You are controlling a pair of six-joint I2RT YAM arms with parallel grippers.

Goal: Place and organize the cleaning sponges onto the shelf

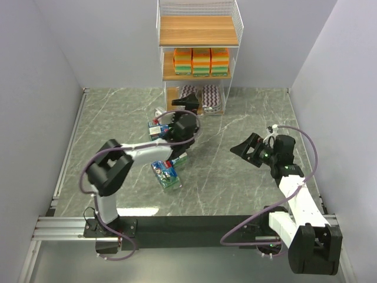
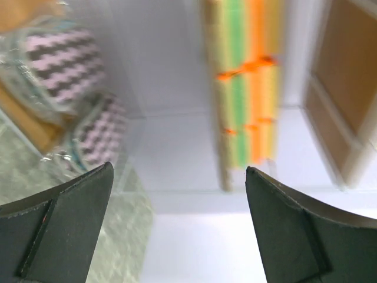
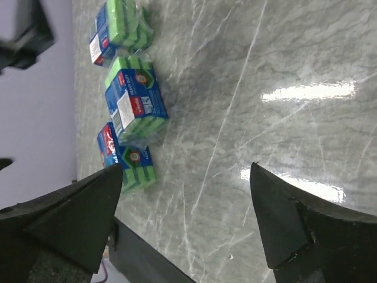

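The shelf [image 1: 200, 30] stands at the back with orange sponge blocks [image 1: 201, 61] on its middle board and purple-white striped pads [image 1: 203, 97] on the bottom board. My left gripper [image 1: 185, 105] is open and empty just in front of the bottom tier. Its wrist view shows the striped pads [image 2: 65, 65] and an orange block [image 2: 247, 82] beyond the open gripper [image 2: 179, 171]. Blue-green packs [image 1: 166, 175] lie on the table under the left arm. Three of these packs [image 3: 134, 100] show in the right wrist view. My right gripper [image 1: 246, 148] is open and empty above the table, its jaws [image 3: 185, 168] wide apart.
The shelf's top board [image 1: 197, 29] holds nothing. A blue-green pack [image 1: 158, 130] lies beside the left forearm. Grey walls close in the marble table [image 1: 235, 183] on three sides. The black base rail [image 1: 194, 227] runs along the near edge.
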